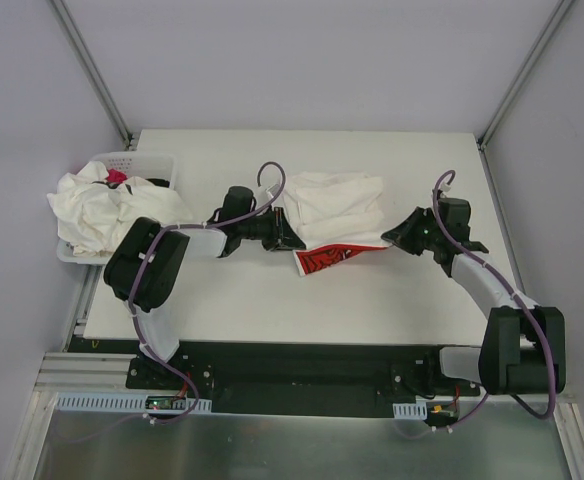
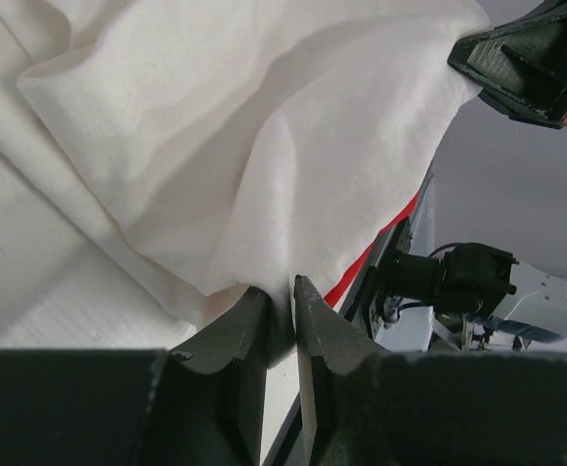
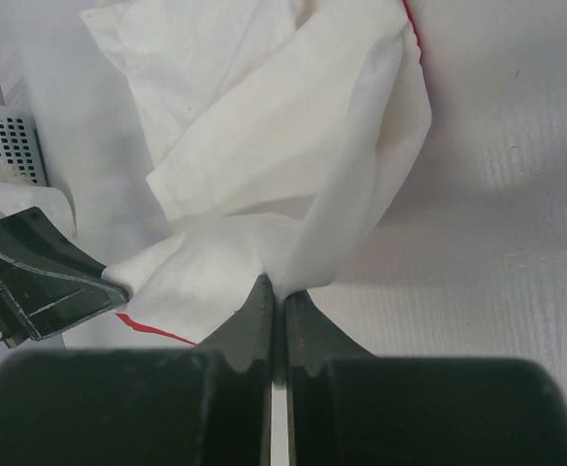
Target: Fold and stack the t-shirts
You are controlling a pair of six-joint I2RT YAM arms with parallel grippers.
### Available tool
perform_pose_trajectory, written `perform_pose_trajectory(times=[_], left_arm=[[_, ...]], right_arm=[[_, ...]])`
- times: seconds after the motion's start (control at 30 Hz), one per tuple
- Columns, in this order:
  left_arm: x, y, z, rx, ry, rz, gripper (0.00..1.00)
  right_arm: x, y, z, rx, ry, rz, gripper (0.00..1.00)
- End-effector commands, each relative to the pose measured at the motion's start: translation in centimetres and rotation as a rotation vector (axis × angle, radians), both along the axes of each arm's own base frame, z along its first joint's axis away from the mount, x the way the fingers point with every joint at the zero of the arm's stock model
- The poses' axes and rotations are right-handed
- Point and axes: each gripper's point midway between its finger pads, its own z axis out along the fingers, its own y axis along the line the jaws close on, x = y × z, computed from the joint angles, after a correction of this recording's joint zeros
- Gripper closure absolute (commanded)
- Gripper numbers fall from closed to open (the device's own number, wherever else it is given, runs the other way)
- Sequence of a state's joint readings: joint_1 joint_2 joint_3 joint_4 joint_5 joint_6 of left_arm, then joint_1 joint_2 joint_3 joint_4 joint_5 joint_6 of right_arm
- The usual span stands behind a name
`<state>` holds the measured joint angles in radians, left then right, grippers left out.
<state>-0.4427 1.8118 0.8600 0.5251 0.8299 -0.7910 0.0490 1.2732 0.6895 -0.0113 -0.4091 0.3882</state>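
Observation:
An off-white t-shirt [image 1: 334, 208] lies bunched at the table's middle, with its red print showing at the near edge. My left gripper [image 1: 290, 240] is shut on the shirt's left near edge; the left wrist view shows cloth [image 2: 264, 146] pinched between the jaws [image 2: 282, 291]. My right gripper [image 1: 392, 238] is shut on the shirt's right near corner; the right wrist view shows cloth [image 3: 283, 136] nipped at the tips [image 3: 274, 286]. More crumpled t-shirts [image 1: 107, 210] are heaped on the basket at the left.
A white perforated basket [image 1: 142, 163] stands at the table's far left under the heap, with a small pink thing [image 1: 117, 177] in it. The table's near edge [image 1: 272, 340] runs in front of both arms. Grey walls enclose the sides.

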Motion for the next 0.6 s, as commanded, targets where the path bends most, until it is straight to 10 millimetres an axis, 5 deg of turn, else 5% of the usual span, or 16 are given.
perform_pose_trajectory(times=[0.0, 0.57], left_arm=[[2.0, -0.1, 3.2, -0.035, -0.113, -0.01, 0.85], [5.8, 1.7, 6.8, -0.048, -0.178, 0.049, 0.85]], right_arm=[[1.4, 0.1, 1.7, 0.02, -0.058, 0.003, 0.99], [5.7, 0.4, 5.0, 0.066, -0.099, -0.024, 0.99]])
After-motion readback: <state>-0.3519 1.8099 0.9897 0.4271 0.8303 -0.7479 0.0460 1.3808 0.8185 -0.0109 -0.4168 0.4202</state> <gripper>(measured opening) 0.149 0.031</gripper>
